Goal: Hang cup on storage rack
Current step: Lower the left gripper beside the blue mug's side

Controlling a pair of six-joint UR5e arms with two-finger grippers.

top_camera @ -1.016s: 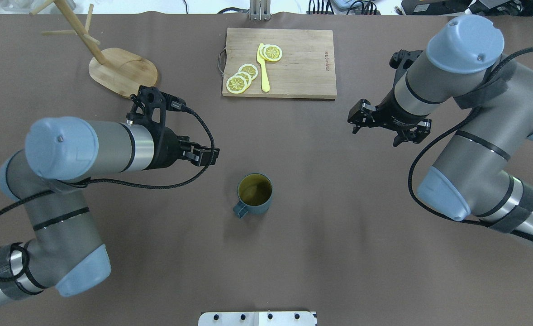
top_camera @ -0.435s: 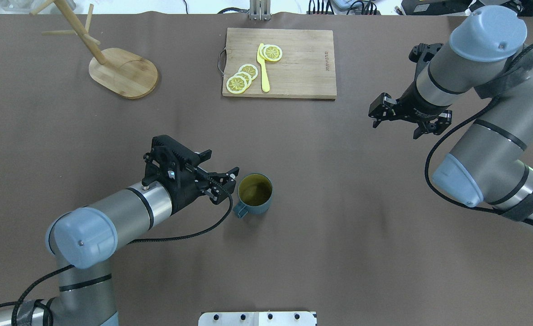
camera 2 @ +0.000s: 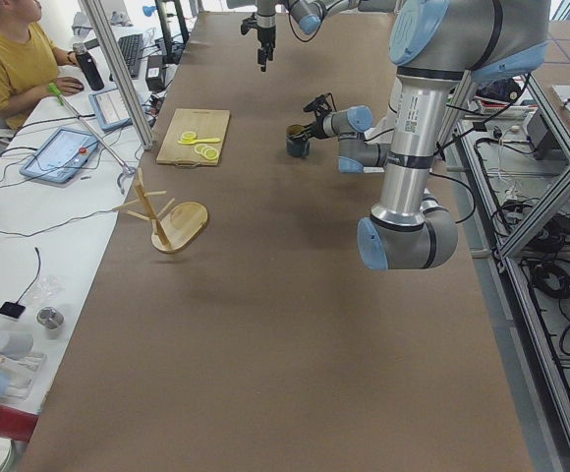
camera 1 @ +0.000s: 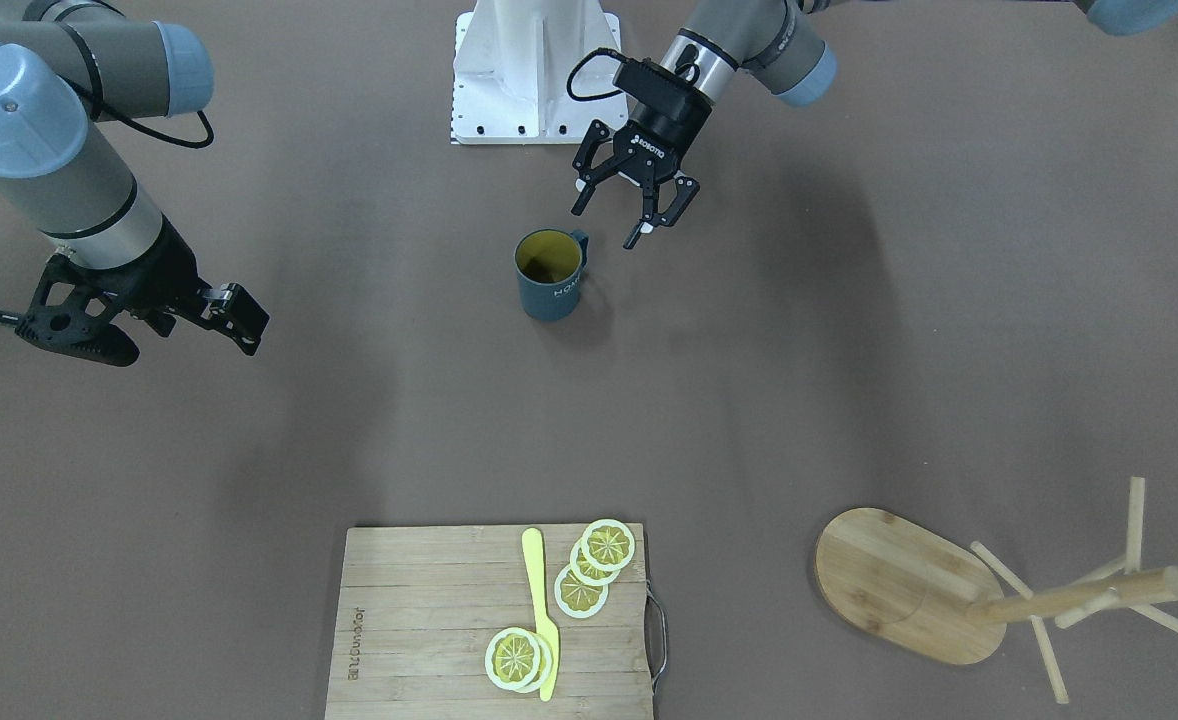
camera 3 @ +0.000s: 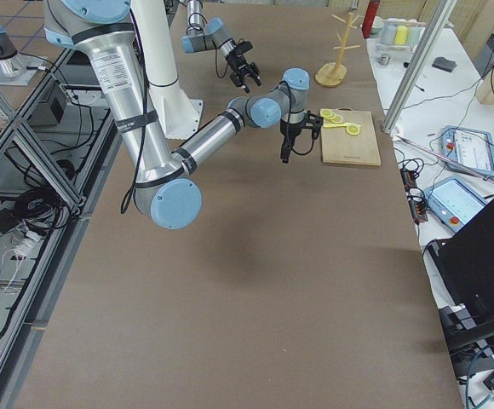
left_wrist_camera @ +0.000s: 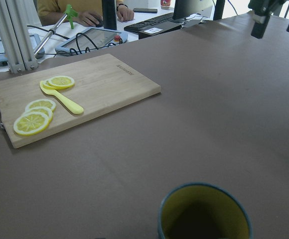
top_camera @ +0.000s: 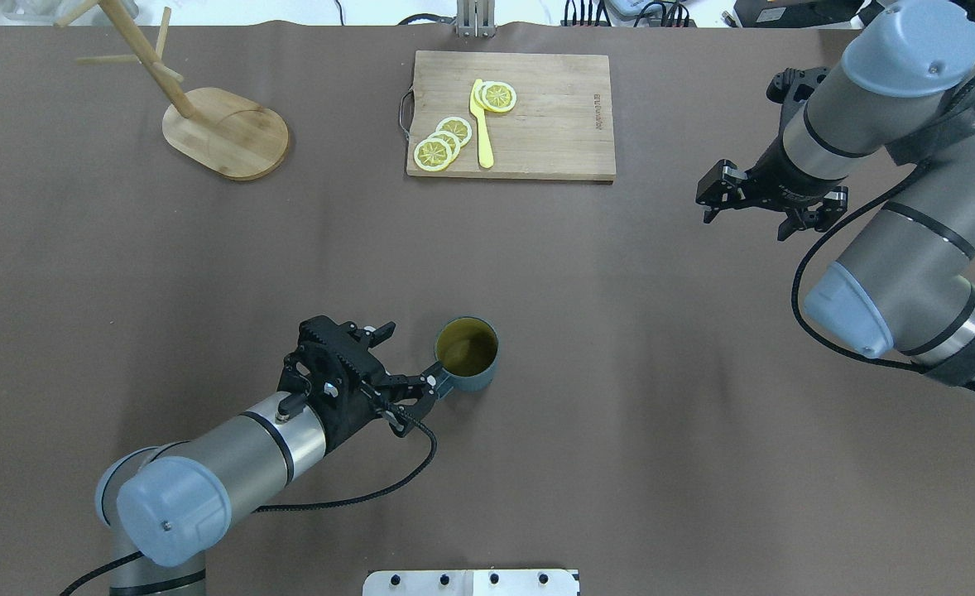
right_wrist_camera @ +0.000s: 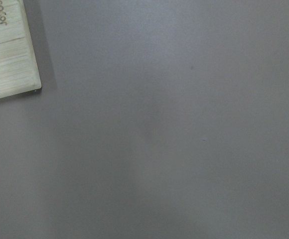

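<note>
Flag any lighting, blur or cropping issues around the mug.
Front-facing view: mug sharp, soft shadow beside it, no glare. Overhead view: even light; the rack has pegs cut by the top edge. Left wrist view: mug cropped at the bottom edge. Right wrist view: nearly featureless, bare table and a board corner.

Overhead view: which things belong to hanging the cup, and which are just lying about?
For the job: dark teal mug with yellow inside; light bamboo mug tree; open left gripper by the handle.
Lying about: wooden cutting board; lemon slices; yellow knife.

Table [top_camera: 620, 372]: cup [camera 1: 549, 295], storage rack [top_camera: 227, 132], cutting board [top_camera: 554, 124]
</note>
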